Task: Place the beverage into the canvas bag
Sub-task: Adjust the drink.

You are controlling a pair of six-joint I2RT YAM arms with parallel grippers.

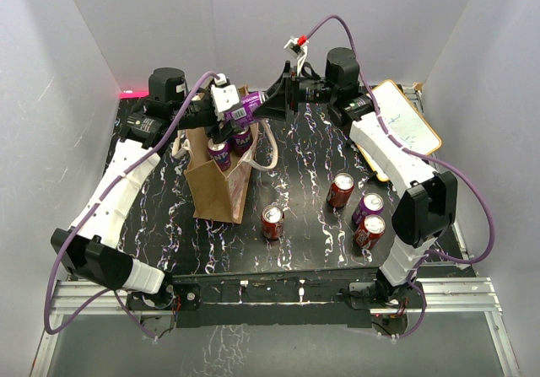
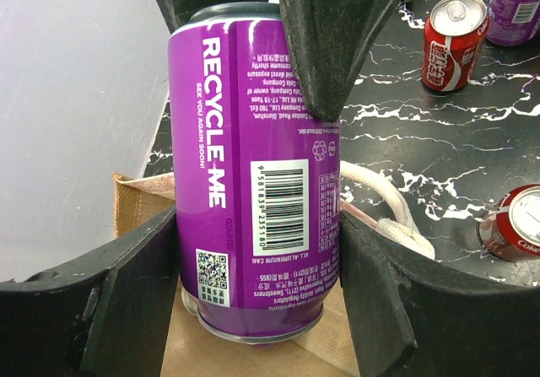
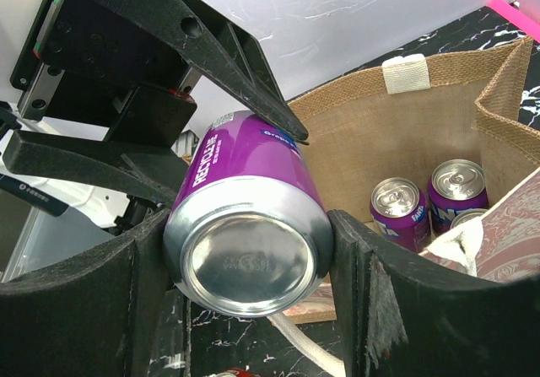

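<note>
A purple beverage can lies on its side in the air above the open mouth of the brown canvas bag. My left gripper and my right gripper are both shut on it from opposite ends. In the left wrist view the can sits between my left gripper's fingers. In the right wrist view its silver base faces the camera, inside my right gripper. The bag holds purple cans, also seen from the top camera.
Loose cans stand on the black marbled table: a red one by the bag, another red one, a purple one and a red one at the right. A white board with an orange rim lies at the back right.
</note>
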